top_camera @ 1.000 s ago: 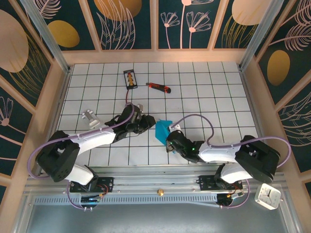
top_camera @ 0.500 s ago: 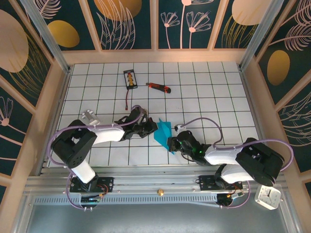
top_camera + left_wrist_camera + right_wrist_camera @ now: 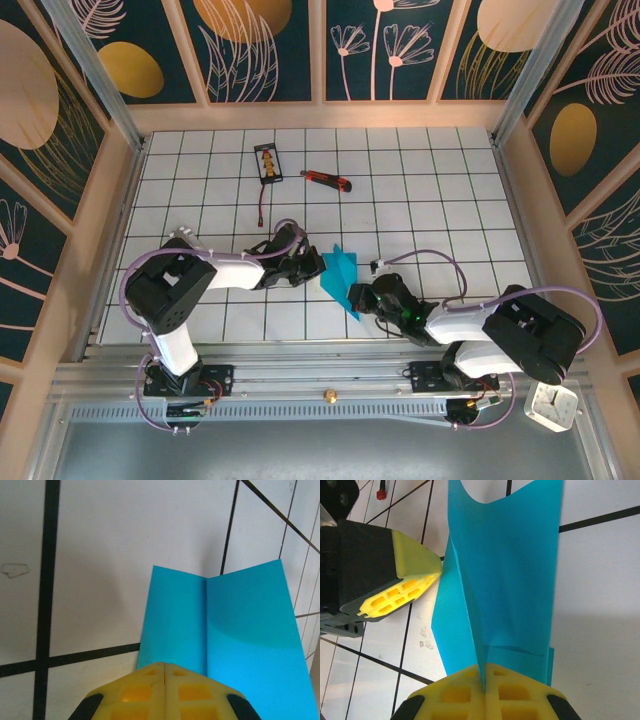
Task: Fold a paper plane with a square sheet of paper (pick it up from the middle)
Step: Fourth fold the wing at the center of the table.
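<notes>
The cyan-blue sheet of paper point(image 3: 340, 272), folded into an angular shape with a centre crease, stands tilted on the white grid table between my two grippers. My right gripper point(image 3: 354, 297) is shut on its near end; in the right wrist view the paper point(image 3: 515, 580) rises edge-on out of the closed yellow fingertips point(image 3: 485, 667). My left gripper point(image 3: 320, 266) is shut, with nothing visible between its fingers. Its tip point(image 3: 439, 571) touches the paper's left edge. In the left wrist view the creased sheet point(image 3: 240, 630) spreads just beyond the closed tips point(image 3: 164, 665).
A red-and-black utility knife point(image 3: 327, 181) and a small black card point(image 3: 267, 163) lie at the back of the table. A white bracket point(image 3: 180, 237) peeks out by the left arm. Wooden walls frame the table; a small clock point(image 3: 551, 404) sits off its near right corner.
My left gripper has closed and come down until its tip meets the paper's left edge. The right gripper has turned in place with the paper still in it.
</notes>
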`<state>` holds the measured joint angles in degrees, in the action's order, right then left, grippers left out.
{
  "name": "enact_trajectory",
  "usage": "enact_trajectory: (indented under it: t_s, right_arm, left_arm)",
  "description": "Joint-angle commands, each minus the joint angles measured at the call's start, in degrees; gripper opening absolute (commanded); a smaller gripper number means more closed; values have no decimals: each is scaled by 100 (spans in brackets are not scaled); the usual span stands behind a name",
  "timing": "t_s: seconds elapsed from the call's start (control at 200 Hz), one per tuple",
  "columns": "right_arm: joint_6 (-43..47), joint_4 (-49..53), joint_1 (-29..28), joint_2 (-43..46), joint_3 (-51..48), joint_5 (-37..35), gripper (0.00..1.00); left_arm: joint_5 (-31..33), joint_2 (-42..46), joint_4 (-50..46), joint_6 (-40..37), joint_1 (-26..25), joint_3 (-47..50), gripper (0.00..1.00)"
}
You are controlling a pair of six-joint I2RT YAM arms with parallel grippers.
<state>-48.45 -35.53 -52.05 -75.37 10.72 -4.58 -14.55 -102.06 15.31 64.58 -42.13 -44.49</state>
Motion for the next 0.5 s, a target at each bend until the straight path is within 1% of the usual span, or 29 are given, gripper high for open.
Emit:
enact_trajectory:
  t_s: [0.0,0.335,0.49]
  right_arm:
    - [-401,-247,46,15,-65,-85,0]
    - [-733,-348,59,-54,-169,-85,0]
    - [-871,-512,123,-203,-237,39,0]
  left_arm:
    - [133,-111,104,-135,-22,-91,0]
    - [281,-163,55,-304,-22,1,0]
    - [327,-116,42,-340,-19,13,0]
